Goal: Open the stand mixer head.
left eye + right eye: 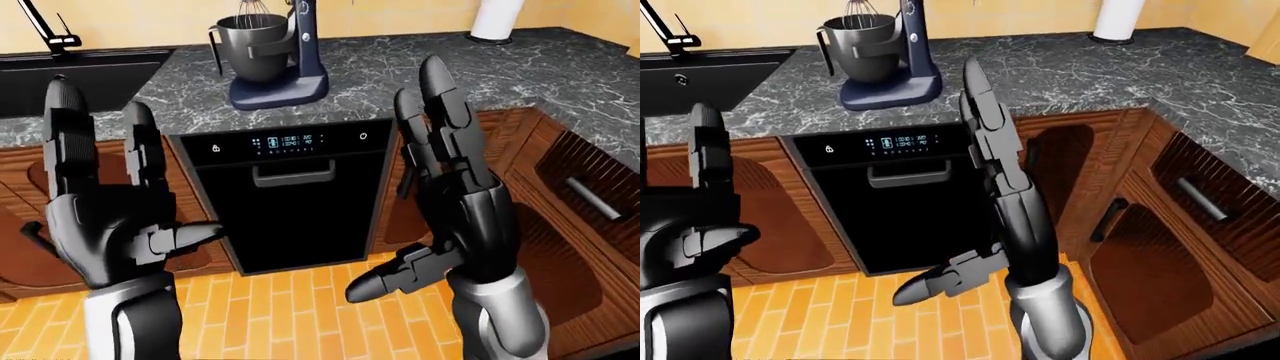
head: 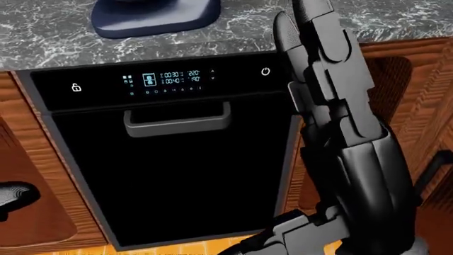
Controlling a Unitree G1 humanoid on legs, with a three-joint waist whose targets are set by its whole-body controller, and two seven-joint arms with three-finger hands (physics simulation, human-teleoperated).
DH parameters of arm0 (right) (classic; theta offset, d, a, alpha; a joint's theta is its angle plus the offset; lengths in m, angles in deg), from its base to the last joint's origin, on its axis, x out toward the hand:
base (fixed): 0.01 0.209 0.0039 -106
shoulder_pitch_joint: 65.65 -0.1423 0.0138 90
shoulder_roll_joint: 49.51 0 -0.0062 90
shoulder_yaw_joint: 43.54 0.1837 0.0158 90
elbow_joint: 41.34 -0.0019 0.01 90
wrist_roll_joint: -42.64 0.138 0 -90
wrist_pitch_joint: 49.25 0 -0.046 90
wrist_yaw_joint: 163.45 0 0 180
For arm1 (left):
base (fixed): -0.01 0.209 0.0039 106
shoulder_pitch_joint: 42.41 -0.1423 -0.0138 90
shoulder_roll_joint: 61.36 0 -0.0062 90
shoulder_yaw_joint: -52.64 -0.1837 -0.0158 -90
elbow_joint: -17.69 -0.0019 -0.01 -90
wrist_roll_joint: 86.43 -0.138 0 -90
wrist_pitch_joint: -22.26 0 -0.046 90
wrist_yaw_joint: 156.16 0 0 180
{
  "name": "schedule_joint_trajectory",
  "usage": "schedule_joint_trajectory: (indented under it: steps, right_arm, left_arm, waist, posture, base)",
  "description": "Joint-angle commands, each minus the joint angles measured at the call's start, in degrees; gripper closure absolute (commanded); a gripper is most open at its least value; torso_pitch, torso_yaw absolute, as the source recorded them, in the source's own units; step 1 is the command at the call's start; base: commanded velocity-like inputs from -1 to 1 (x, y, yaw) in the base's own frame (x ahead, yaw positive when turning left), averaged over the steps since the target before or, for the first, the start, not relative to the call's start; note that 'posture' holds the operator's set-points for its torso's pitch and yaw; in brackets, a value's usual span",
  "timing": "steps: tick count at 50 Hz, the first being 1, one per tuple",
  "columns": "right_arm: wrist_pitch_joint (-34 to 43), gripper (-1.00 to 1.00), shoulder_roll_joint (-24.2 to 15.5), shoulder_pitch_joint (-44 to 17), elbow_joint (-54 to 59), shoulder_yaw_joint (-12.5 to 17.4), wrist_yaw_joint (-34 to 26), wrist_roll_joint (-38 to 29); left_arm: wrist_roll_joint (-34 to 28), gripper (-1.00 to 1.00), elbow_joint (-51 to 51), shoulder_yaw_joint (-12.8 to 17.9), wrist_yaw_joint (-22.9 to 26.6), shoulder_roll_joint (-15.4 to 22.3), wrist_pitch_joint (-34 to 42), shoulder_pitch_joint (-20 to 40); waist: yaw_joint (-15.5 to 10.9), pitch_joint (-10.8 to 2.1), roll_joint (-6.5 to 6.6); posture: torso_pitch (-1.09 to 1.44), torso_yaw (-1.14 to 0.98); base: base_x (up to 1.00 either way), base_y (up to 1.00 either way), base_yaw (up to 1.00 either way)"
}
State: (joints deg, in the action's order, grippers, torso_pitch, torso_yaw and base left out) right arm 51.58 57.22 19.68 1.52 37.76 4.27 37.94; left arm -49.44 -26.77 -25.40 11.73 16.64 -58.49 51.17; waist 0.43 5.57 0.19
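Note:
A dark blue stand mixer (image 1: 285, 56) with a steel bowl (image 1: 250, 46) and a whisk stands on the marble counter (image 1: 400, 71) at the top of the left-eye view; its head is cut off by the frame's top edge. Only its base (image 2: 152, 16) shows in the head view. My left hand (image 1: 105, 195) is raised at the left, fingers straight and open, empty. My right hand (image 1: 445, 180) is raised at the right, fingers straight, thumb out, empty. Both hands are well short of the mixer, level with the cabinets below it.
A black oven (image 1: 290, 199) with a lit panel and a bar handle sits under the counter. A black sink (image 1: 70, 75) with a faucet is at the top left. A paper towel roll (image 1: 497, 19) stands top right. Wooden cabinets (image 1: 575, 195) run along the right.

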Motion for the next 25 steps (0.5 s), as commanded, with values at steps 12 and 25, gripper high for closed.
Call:
schedule_joint_trajectory:
  steps: [12,25]
  right_arm:
    - [-1.6,-1.0,0.3,-1.7,-2.1,0.9,0.5,0.7]
    - [-1.6,-1.0,-0.2,-1.9,-2.1,0.1,1.0,-1.2]
  left_arm:
    - [-0.4,-1.0,1.5,-0.5,0.6,0.1,-1.3,1.1]
    - [0.4,-1.0,1.8,0.1,0.4,0.3,-1.1,1.0]
  waist:
    - [-0.5,-4.75,-0.61]
    - [-0.3,-1.54,2.13]
  posture:
    - [0.0,0.0]
    - [0.0,0.0]
  base:
    - [0.31,0.0,0.0]
    - [0.47,0.0,0.0]
